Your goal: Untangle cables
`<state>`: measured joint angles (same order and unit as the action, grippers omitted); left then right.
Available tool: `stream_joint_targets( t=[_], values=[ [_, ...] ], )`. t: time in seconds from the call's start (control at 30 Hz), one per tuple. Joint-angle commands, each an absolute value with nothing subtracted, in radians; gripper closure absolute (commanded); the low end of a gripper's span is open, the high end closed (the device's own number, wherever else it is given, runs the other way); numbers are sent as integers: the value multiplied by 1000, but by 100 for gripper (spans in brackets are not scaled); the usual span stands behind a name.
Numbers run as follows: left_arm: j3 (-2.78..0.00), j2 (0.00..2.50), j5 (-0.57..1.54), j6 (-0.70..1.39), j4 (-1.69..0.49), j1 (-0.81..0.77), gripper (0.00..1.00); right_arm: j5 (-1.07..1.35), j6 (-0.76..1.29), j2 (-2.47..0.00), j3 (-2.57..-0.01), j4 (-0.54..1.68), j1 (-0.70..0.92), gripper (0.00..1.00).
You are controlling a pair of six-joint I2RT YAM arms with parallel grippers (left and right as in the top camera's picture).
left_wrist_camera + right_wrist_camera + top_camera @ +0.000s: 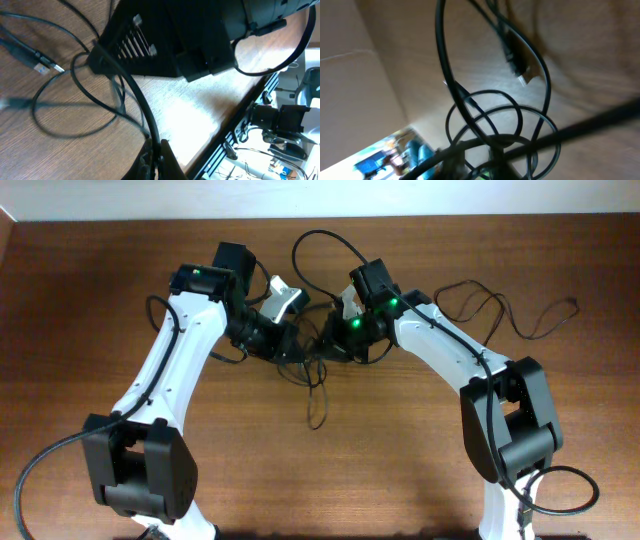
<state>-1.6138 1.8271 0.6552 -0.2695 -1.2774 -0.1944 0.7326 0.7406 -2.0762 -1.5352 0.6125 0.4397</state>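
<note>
Black cables [142, 102] lie tangled at the upper centre of the overhead frame, between the two grippers. The left gripper [154, 150] is clamped on one strand. The right gripper [333, 345] is closed too, but blur hides whether it holds anything.

The tangled cables [316, 370] are held up above the tabletop [400, 470] between the left fingers [290, 345] and the right fingers [330, 348], which are set near each other. One loop is trailed nearer than both, and another is arched beyond them. More cord is spread outward of the right fingers. A plug [46, 65] is laid ahead of the left fingers.
</note>
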Motion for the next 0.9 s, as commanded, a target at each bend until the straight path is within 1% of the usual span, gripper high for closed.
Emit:
stream_joint_targets(
  t=[0.0,0.07,0.13,0.17,0.23,0.33,0.4,0.47,0.57,0.7,0.87],
  values=[
    [-1614,1819,492,-189,-1281,-194,100,645,734,-2078,-1550,659,437,96],
    [-1598,1819,231,-11,-1251,-194,100,646,676,-2072,-1550,705,436,96],
    [-1579,1820,104,91,-1230,-193,100,662,602,-2041,-1550,751,436,96],
    [-1567,1820,74,120,-1217,-193,100,661,562,-2015,-1550,766,436,96],
    [-1537,1820,62,142,-1184,-192,100,661,474,-1908,-1551,799,431,96],
    [-1515,1820,63,142,-1160,-191,100,641,459,-1758,-1551,835,401,96],
    [-1506,1820,63,142,-1160,-191,100,582,459,-1674,-1551,867,384,96],
    [-1499,1820,62,142,-1159,-191,100,465,459,-1605,-1551,946,368,96],
    [-1477,1820,33,142,-1143,-173,100,275,459,-1565,-1551,1074,363,96],
    [-1455,1821,33,142,-1135,-121,100,104,459,-1567,-1549,1220,365,96],
    [-1455,1821,48,172,-1134,-33,100,63,451,-1573,-1547,1309,368,96]
  ],
)
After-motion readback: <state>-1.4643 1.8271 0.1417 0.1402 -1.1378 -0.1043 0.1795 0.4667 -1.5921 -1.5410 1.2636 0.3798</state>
